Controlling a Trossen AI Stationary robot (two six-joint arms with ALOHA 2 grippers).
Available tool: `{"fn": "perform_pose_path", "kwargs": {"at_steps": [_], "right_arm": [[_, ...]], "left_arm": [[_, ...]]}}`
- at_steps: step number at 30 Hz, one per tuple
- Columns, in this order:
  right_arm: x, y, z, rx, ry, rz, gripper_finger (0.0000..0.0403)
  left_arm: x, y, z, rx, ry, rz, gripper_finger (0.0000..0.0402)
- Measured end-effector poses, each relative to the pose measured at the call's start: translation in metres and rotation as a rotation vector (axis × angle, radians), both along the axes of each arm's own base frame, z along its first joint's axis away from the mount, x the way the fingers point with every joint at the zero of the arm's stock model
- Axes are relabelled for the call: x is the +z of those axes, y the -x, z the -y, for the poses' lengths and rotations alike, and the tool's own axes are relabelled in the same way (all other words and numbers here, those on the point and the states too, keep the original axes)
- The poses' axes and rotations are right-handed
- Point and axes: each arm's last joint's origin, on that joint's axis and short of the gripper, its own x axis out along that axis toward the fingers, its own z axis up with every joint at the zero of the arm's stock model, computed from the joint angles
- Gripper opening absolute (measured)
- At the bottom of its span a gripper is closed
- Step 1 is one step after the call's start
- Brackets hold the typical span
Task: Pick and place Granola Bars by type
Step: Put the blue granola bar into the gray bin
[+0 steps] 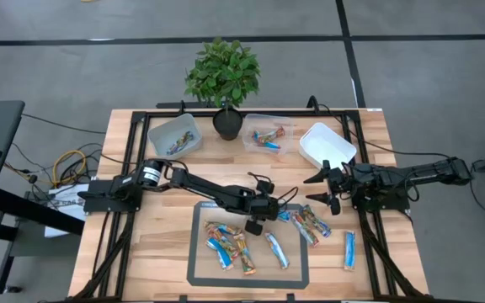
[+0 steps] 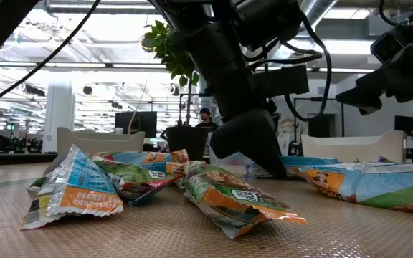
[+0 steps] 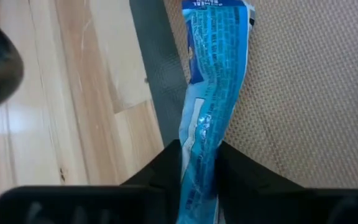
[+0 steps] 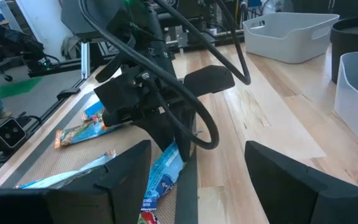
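Note:
Several granola bars [image 1: 226, 240], blue-and-white and multicoloured, lie on a grey mat [image 1: 199, 273]; more lie right of it [image 1: 310, 223], with one blue bar [image 1: 349, 250] apart. My left gripper [image 1: 255, 225] reaches down at the mat's far right part and is shut on a blue-and-white bar [image 3: 213, 68]. In the low view this gripper [image 2: 253, 154] stands behind the near bars [image 2: 228, 197]. My right gripper [image 1: 320, 187] waits open over the table's right side, holding nothing. My left gripper pinches the blue-and-white bar near one end [image 3: 197, 165] between its two fingers, and the wrapper is squeezed narrow there. The fingers slant down from the table's left. The bar runs away from the fingers, its other end [image 3: 219, 25] over the mat by its dark border.
Three tubs stand at the back: a light-grey one [image 1: 175, 135] at left, a clear one [image 1: 268, 135] holding multicoloured bars, and a white one [image 1: 327, 145] at right. A potted plant [image 1: 224, 80] stands between the first two. Bare wood lies left of the mat.

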Motion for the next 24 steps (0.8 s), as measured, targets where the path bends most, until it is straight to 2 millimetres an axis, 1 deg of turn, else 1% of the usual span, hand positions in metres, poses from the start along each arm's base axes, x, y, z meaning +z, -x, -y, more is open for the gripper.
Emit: {"fn": "perform_pose_path", "kwargs": {"at_steps": [3, 4, 7, 10, 17, 20, 24], "right_arm": [[0.0, 0.0, 0.0, 0.0, 0.0, 0.0, 0.0256], [0.0, 0.0, 0.0, 0.0, 0.0, 0.0, 0.0256], [0.0, 0.0, 0.0, 0.0, 0.0, 0.0, 0.0256], [0.0, 0.0, 0.0, 0.0, 0.0, 0.0, 0.0256], [0.0, 0.0, 0.0, 0.0, 0.0, 0.0, 0.0256], [0.0, 0.0, 0.0, 0.0, 0.0, 0.0, 0.0256], [0.0, 0.0, 0.0, 0.0, 0.0, 0.0, 0.0256]], "left_arm": [[0.004, -0.004, 0.001, 0.018, 0.029, 0.061, 0.004], [0.008, -0.005, 0.001, 0.029, 0.035, 0.083, 0.0036], [0.024, -0.006, -0.005, 0.091, 0.021, 0.153, 0.0033], [0.036, -0.002, -0.018, 0.186, -0.009, 0.159, 0.004], [0.066, 0.019, -0.048, 0.359, -0.01, 0.075, 0.0039], [0.077, 0.03, -0.056, 0.419, -0.011, 0.036, 0.0035], [0.091, 0.044, -0.06, 0.495, -0.021, 0.004, 0.0036]]}}
